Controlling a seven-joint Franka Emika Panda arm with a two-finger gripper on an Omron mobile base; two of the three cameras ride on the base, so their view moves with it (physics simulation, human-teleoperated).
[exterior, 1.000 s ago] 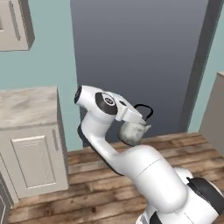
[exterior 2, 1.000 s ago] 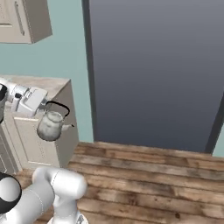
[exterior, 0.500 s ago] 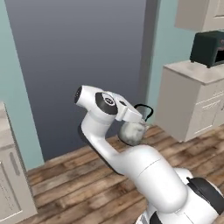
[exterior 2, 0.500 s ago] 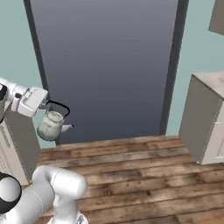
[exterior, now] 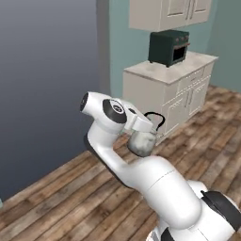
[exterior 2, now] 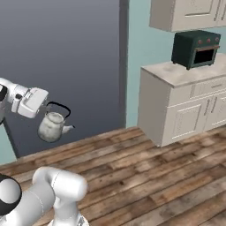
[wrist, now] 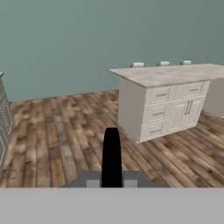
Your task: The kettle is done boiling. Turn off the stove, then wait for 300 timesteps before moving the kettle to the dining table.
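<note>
Kettle (exterior 2: 51,126) hangs in mid-air off the gripper (exterior 2: 44,104), fingers pinched together on its thin black arched handle, body dangling below with the spout pointing away from the arm; carried high and clear of the wood floor (exterior 2: 145,176), probably so it swings free during transport. Same kettle shows in the left base view (exterior: 142,142) tucked close to the white arm's wrist, held near the body, likely for stability while the base drives. Hand view looks out at a long island with marbled top (wrist: 175,74), likely the dining table, well apart across the floor, three stool tops peeking behind it. Judging from this, transport step under way, drop-off not yet reached. Counts: one kettle, one dark green toaster oven (exterior 2: 195,47) on one wall counter (exterior 2: 176,75), one island, three stools
</note>
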